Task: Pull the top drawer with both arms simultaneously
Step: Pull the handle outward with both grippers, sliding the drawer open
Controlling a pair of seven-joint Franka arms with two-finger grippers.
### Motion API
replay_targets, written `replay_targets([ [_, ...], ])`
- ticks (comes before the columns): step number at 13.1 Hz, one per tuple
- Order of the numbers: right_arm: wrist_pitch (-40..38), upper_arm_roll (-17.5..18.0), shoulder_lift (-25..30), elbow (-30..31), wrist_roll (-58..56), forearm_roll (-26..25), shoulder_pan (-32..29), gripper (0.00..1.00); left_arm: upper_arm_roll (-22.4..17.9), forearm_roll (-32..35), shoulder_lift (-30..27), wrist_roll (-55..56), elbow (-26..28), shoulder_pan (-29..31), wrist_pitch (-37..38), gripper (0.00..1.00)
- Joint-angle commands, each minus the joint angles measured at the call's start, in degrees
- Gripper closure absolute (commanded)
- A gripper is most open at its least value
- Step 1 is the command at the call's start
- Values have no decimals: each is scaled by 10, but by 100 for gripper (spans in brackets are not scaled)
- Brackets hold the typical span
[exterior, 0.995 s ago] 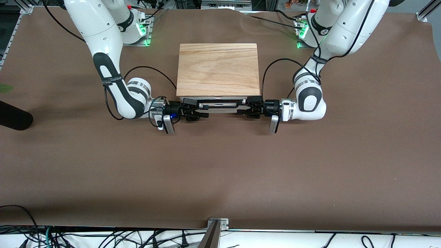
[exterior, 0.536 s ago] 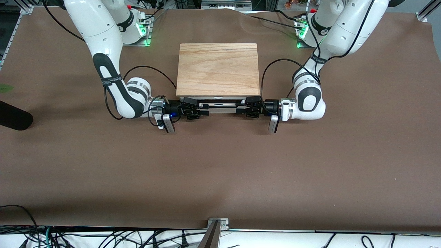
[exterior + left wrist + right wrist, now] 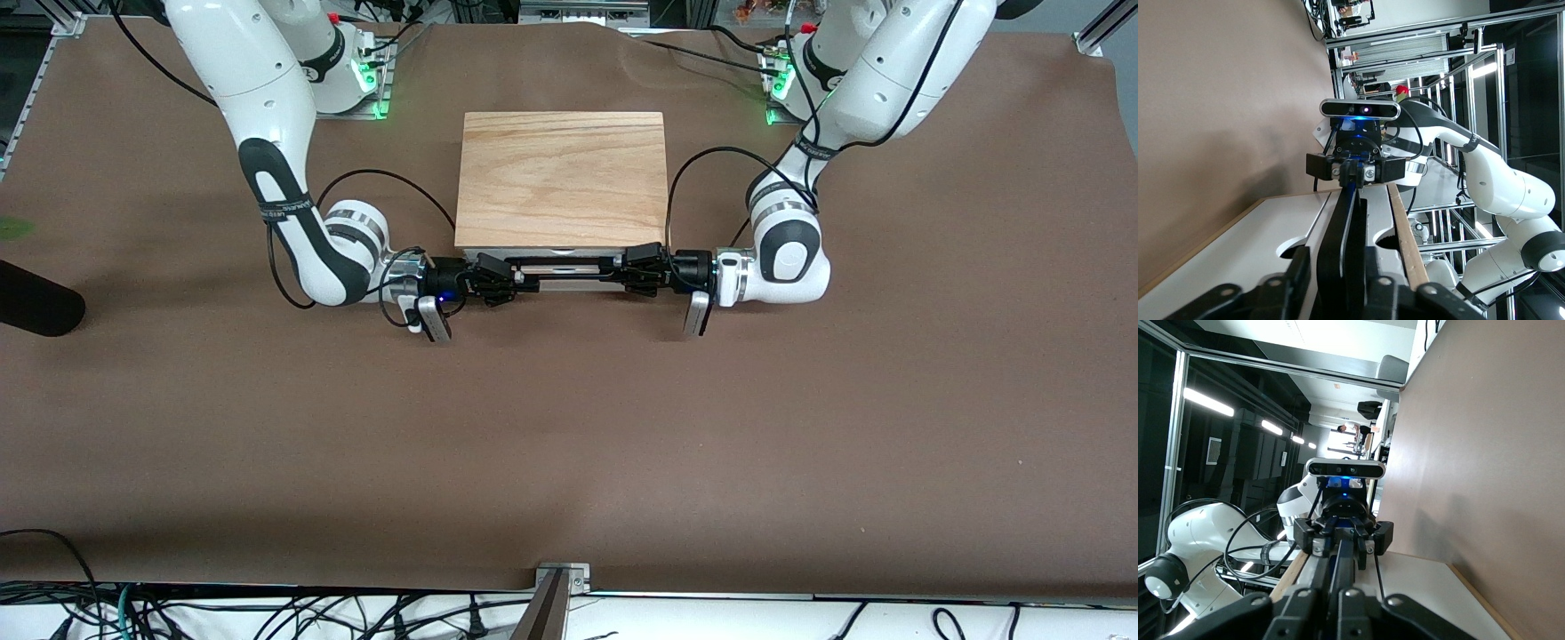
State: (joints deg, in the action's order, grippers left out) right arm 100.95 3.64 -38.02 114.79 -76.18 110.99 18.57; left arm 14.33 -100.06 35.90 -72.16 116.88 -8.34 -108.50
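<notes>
A: What do we have on the right gripper (image 3: 514,281)?

B: We see it clamped tight on the black bar handle (image 3: 569,272) of the top drawer (image 3: 569,256), at the end toward the right arm. In the right wrist view its fingers (image 3: 1338,613) pinch the bar with no gap.

A: Left gripper (image 3: 628,274)?

B: Still closing on the same handle at the end toward the left arm. We see the bar running between its fingers (image 3: 1298,270) in the left wrist view, and the right gripper facing it at the bar's other end.

A: Drawer position?

B: We mark it at the front of the oak box (image 3: 562,178), mid-table on the brown table cover (image 3: 569,444), on the box face nearest the front camera. Only a thin white strip shows under the box top, so it looks barely out, if at all.
</notes>
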Motion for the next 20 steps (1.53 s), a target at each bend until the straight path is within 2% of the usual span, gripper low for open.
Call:
replay_targets([
  [1, -9, 6, 10, 40, -4, -4, 2, 96, -1, -20, -5, -13, 13, -3, 3, 70],
  [3, -10, 6, 10, 40, -4, -4, 3, 94, -1, -20, -5, -13, 18, -3, 3, 77],
  [4, -9, 6, 10, 40, -4, -4, 2, 81, -1, -20, -5, -13, 18, -2, 3, 86],
  [6, -9, 6, 9, 40, -3, -5, 2, 60, -1, -20, -5, -12, 21, -2, 3, 94],
  [10, -10, 6, 10, 54, -4, -6, 3, 60, -1, -19, -4, -3, 21, -2, 0, 94],
  [12, -10, 7, 10, 59, -4, -6, 3, 65, -1, -19, -4, -3, 22, -2, 0, 94],
  [14, -15, 17, 10, 70, -3, -6, 3, 65, -1, -19, -3, -3, 21, -2, 0, 94],
  [20, -20, 19, 24, 84, 2, -5, 3, 63, -1, -19, -3, -3, 22, -2, 0, 94],
])
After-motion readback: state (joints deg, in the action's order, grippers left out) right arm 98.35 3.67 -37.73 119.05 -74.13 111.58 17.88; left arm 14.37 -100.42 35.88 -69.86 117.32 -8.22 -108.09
